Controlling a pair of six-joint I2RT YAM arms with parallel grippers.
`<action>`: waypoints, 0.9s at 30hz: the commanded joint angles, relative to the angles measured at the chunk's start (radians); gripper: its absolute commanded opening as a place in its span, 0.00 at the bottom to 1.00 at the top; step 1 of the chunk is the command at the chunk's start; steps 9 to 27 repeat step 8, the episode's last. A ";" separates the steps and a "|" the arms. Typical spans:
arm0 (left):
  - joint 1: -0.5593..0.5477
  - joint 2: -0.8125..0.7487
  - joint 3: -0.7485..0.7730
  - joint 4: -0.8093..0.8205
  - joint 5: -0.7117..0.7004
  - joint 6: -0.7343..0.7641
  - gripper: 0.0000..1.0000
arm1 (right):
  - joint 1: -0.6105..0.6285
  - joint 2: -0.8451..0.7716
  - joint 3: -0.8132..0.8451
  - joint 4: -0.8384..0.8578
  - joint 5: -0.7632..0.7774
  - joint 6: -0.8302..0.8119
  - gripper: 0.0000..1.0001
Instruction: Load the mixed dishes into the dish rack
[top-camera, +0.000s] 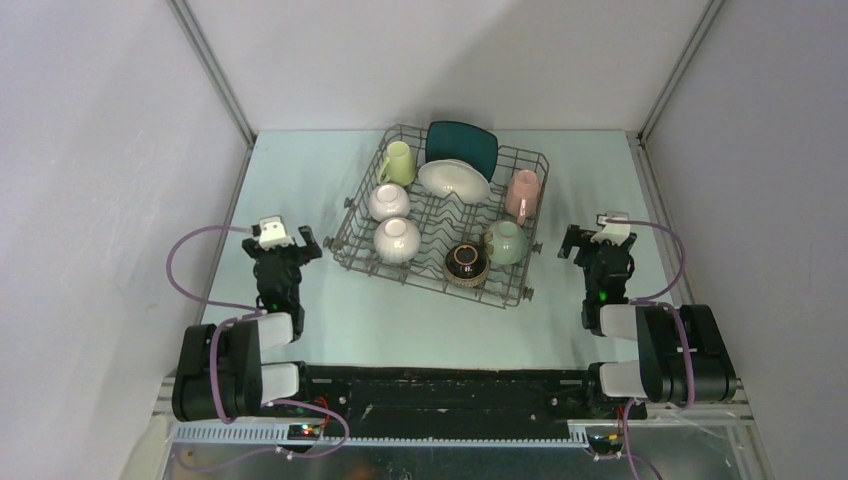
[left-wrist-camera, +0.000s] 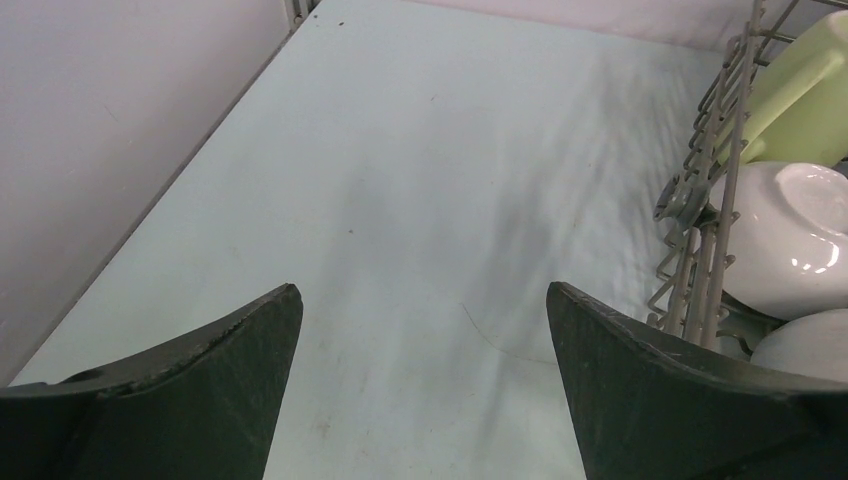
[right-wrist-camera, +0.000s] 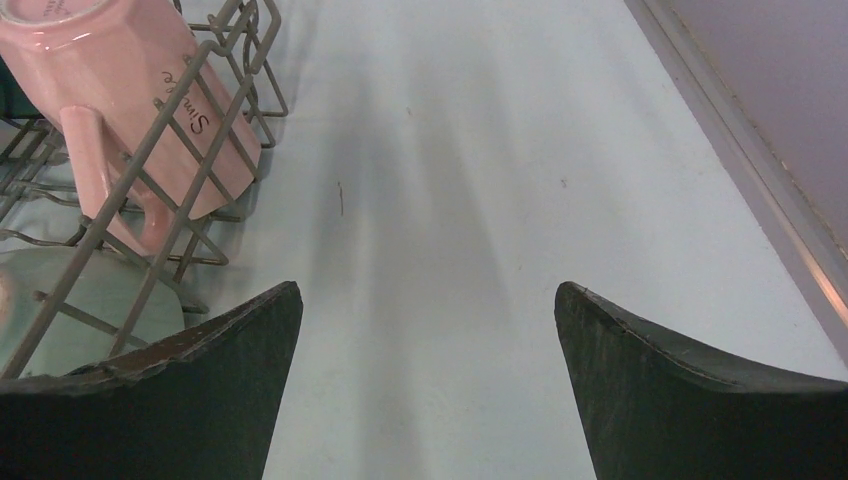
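Rack (top-camera: 437, 228) sits between left pincer (top-camera: 283, 246) and right pincer (top-camera: 598, 246), both agape, seemingly empty.

2 arms in mirrored pose, both folded back close to their bases with the forearms reaching forward. Left arm (top-camera: 240, 360) sits at the left, left gripper (top-camera: 283, 242) pointing forward and slightly down, jaws spread wide; in its wrist view the dark left fingers (left-wrist-camera: 200, 390) stand far apart. Right arm (top-camera: 665, 350) sits at the right, right gripper (top-camera: 600, 243) likewise forward and slightly down, jaws wide, dark right fingers (right-wrist-camera: 680, 390) far apart
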 joint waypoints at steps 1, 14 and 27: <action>-0.006 0.003 0.021 0.017 -0.001 0.027 1.00 | -0.003 0.001 0.031 0.013 -0.017 0.002 1.00; -0.006 0.004 0.021 0.014 -0.003 0.027 1.00 | -0.003 0.001 0.030 0.014 -0.017 0.002 1.00; -0.006 0.004 0.021 0.014 -0.003 0.027 1.00 | -0.003 0.001 0.030 0.014 -0.017 0.002 1.00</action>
